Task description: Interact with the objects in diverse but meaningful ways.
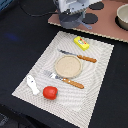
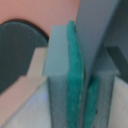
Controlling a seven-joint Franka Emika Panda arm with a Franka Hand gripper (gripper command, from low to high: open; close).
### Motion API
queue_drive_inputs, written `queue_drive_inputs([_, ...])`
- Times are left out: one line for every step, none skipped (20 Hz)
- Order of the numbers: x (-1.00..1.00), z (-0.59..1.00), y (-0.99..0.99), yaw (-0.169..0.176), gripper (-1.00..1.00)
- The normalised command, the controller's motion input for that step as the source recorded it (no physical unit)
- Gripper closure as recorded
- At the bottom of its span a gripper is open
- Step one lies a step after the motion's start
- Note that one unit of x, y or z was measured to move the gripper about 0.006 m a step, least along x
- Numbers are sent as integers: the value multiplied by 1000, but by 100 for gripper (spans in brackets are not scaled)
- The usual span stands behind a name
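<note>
My gripper (image 1: pixel 71 21) hangs at the far edge of the striped placemat (image 1: pixel 102 70), blurred in the exterior view. In the wrist view its teal pads (image 2: pixel 75 75) are partly open with nothing between them. On the mat lie a yellow packet with red marks (image 1: pixel 81 43), a white fish-like piece (image 1: pixel 33 84) and a red tomato (image 1: pixel 49 92), all well away from the gripper. A grey pot (image 1: pixel 122 17) stands at the far right on a pink board. A dark round pan-like shape (image 1: pixel 93 19) lies just beside the gripper and also shows in the wrist view (image 2: pixel 20 47). The sausage is out of view.
A round tan plate (image 1: pixel 67 65) sits mid-mat, between an orange-handled knife (image 1: pixel 80 56) and fork (image 1: pixel 67 80). The pink board (image 1: pixel 102 27) lies at the back right. The table (image 1: pixel 20 45) around the mat is black.
</note>
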Motion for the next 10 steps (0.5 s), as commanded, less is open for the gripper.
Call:
queue_drive_inputs([440,0,394,168,100])
queue_drive_inputs([434,0,351,178,100])
queue_drive_inputs([363,0,294,209,100])
queue_drive_inputs([369,0,271,209,100])
queue_drive_inputs([346,131,240,215,100])
queue_drive_inputs([414,363,223,193,100])
queue_drive_inputs([414,469,209,185,100])
queue_drive_inputs([429,537,223,191,100])
queue_drive_inputs([440,566,194,179,100])
queue_drive_inputs([474,583,174,170,100])
